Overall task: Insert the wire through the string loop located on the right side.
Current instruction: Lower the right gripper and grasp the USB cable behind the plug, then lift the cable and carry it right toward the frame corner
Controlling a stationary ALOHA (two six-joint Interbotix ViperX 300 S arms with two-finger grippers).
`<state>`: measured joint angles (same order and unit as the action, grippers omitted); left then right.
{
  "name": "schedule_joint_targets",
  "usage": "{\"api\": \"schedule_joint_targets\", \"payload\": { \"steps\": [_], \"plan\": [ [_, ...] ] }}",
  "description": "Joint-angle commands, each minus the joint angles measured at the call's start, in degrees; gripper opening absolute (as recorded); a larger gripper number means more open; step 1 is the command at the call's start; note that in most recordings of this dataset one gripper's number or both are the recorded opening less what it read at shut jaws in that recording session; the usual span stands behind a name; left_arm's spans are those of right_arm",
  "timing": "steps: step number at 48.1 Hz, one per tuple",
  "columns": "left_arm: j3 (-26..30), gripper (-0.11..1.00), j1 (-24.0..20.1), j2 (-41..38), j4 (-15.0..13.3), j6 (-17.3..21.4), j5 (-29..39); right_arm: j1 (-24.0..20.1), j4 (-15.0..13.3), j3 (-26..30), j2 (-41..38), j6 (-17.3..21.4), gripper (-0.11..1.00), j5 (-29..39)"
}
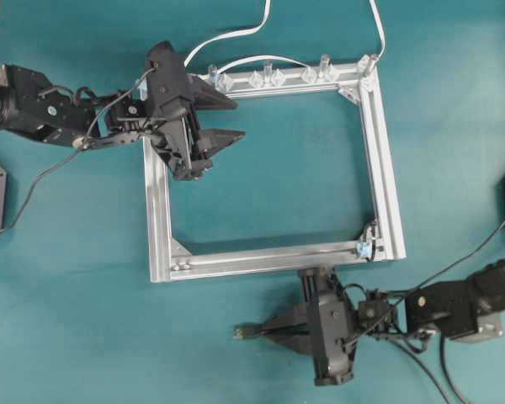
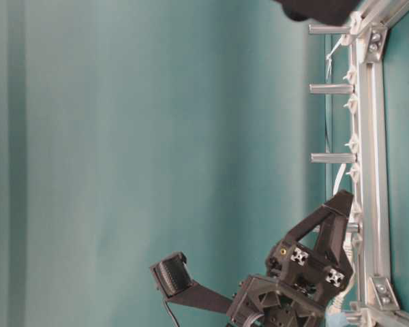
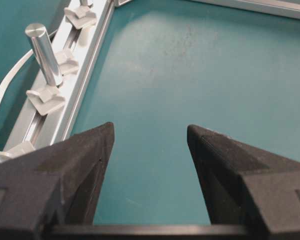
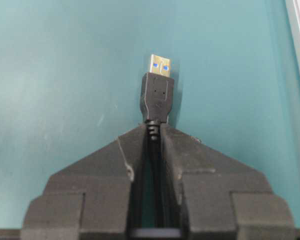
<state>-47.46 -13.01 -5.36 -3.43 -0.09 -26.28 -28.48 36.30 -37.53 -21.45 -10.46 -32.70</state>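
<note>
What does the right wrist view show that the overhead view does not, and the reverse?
Only the right wrist view shows the plug's metal tip with two blue marks and the cable clamped between the right end effector's fingers. Only the overhead view shows the whole frame, the string loop at its lower right corner, and the open left end effector. Both show the right end effector holding the wire above the teal table.

Teal table surface (image 1: 261, 160) filling every view, evenly lit, faintly scuffed, with soft shadows.
</note>
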Motion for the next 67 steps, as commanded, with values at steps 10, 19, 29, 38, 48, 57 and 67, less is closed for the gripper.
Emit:
{"api": "schedule_joint_targets", "payload": {
  "steps": [10, 19, 29, 38, 48, 57, 67],
  "plan": [
    [0.4, 0.65, 0.2, 0.7, 0.0, -0.2, -0.3, 1.2, 0.1, -0.4, 6.7, -1.9, 0.12, 3.0],
    [0.4, 0.65, 0.2, 0.7, 0.0, -0.2, -0.3, 1.4, 0.1, -0.2, 8.2, -4.2, 0.12, 4.7],
    [0.4, 0.65, 0.2, 0.7, 0.0, -0.2, -0.3, 1.5, 0.1, 0.1, 8.2, -4.3, 0.12, 4.7],
    [0.4, 0.65, 0.2, 0.7, 0.0, -0.2, -0.3, 1.5, 0.1, 0.1, 8.2, -4.3, 0.12, 4.7],
    [0.4, 0.65, 0.2, 0.7, 0.0, -0.2, -0.2, 1.5, 0.1, 0.1, 8.3, -4.3, 0.12, 5.4],
    [0.5, 0.65, 0.2, 0.7, -0.1, -0.2, -0.3, 1.4, 0.1, -1.2, 10.1, -4.3, 0.12, 7.3],
    [1.0, 0.65, 0.2, 0.7, 0.0, -0.2, -0.3, 0.8, 0.1, -5.7, 13.8, -4.3, 0.12, 7.6]
  ]
}}
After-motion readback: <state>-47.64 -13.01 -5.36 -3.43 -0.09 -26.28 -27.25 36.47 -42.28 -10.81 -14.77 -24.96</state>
